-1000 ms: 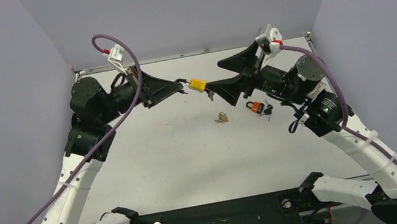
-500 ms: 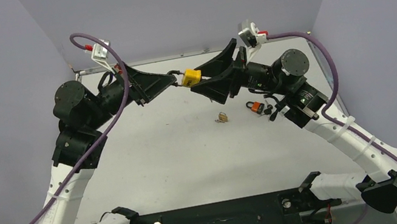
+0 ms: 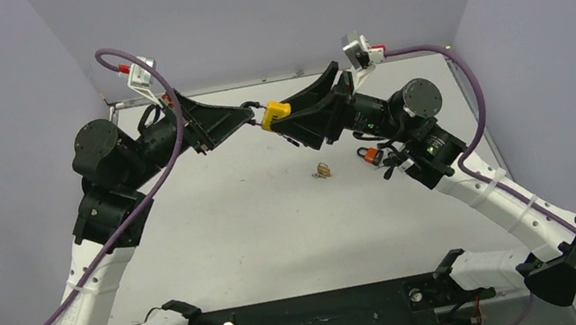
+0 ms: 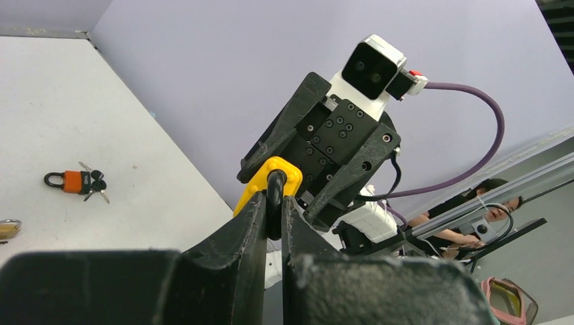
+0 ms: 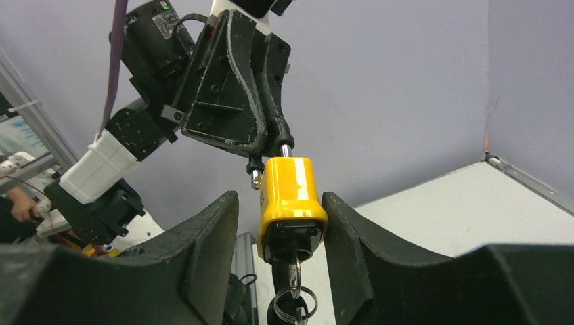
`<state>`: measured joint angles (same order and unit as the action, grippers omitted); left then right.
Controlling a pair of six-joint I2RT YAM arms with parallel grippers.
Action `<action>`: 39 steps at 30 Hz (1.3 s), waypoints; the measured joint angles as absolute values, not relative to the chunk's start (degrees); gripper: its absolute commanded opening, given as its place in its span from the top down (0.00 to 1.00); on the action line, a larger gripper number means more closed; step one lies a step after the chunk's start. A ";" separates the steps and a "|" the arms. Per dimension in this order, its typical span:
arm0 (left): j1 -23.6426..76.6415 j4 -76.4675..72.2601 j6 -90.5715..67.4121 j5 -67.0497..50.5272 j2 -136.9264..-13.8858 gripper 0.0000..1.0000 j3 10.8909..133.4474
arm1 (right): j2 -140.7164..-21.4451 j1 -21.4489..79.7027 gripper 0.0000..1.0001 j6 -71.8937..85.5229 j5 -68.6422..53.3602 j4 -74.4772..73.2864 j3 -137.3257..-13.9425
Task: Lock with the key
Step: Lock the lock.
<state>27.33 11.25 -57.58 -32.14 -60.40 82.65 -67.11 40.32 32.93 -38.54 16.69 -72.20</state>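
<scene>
- The yellow padlock hangs in mid-air at the back of the table, strung between the two arms, so that each end can be worked on.
- The left gripper has its fingers pressed together on the shackle. That anchors the lock from above and leaves the body free.
- The right gripper sits around the body with its fingers apart. One finger is right against the yellow side and the other stands just off it, so it flanks the body without squeezing it.
- The key is in the keyhole on the underside, its ring dangling below between the right fingers.
- One leg of the shackle shows its bare tip beside the body, so the lock looks open.
- The likely step in hand is pushing the body onto the shackle, then turning the key.
- An orange padlock with keys and a small brass padlock lie on the table below, well apart from the grippers.
</scene>
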 measured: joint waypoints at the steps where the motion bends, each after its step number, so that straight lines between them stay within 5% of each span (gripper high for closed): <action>1: 27.33 10.92 -57.60 -32.16 -60.36 1.00 82.63 | -67.18 40.38 0.55 33.89 -38.52 17.56 -72.05; 39: 27.38 9.28 -57.80 -32.86 -59.81 1.00 80.93 | -67.24 41.95 0.60 38.19 -37.01 22.50 -67.40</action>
